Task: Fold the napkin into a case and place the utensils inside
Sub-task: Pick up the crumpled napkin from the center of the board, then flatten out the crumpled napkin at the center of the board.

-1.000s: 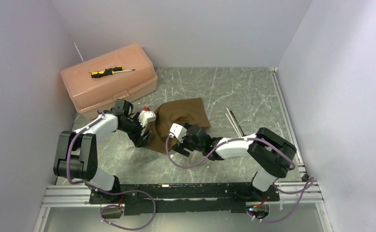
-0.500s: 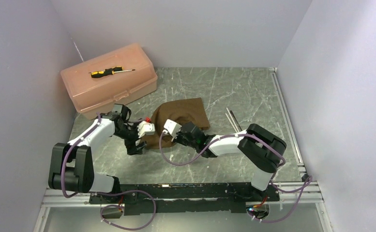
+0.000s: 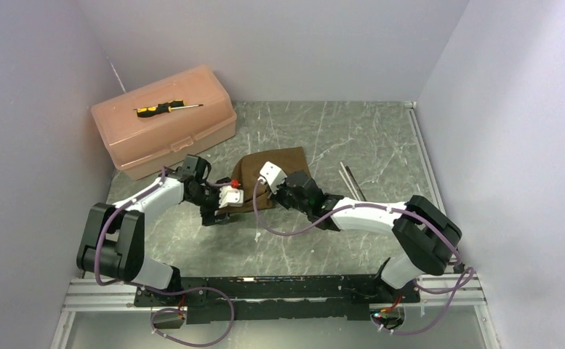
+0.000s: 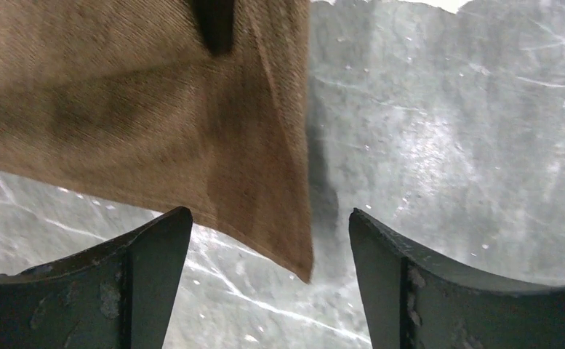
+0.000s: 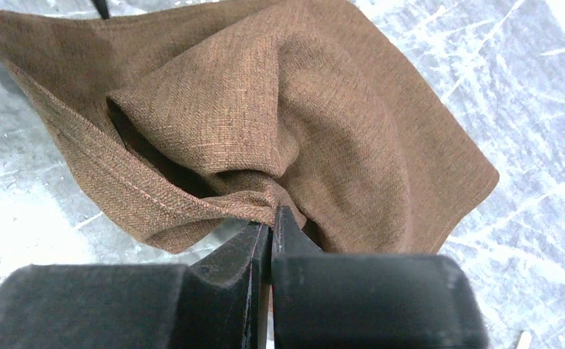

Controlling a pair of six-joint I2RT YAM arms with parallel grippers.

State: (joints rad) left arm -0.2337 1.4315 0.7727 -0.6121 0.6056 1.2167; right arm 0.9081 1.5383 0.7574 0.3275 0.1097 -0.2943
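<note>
The brown napkin [image 3: 283,158] lies bunched near the table's middle, not shaped as a case. My right gripper [image 3: 268,190] is shut on a raised fold of it; the right wrist view shows the jaws [image 5: 270,212] pinching the cloth [image 5: 323,109], which drapes away from them. My left gripper [image 3: 221,211] is open at the napkin's left side; in the left wrist view a free napkin corner [image 4: 279,218] hangs between its spread fingers [image 4: 148,269] without touching them. The utensils [image 3: 352,182] lie on the table right of the napkin.
A pink box [image 3: 164,120] stands at the back left with a yellow-and-black screwdriver [image 3: 166,109] on its lid. Grey walls close in the marbled table [image 3: 381,138] on three sides.
My right gripper has carried its pinched fold back and to the right, bunching the napkin smaller. My left gripper has shifted right, towards the napkin's near-left corner, and stays open.
</note>
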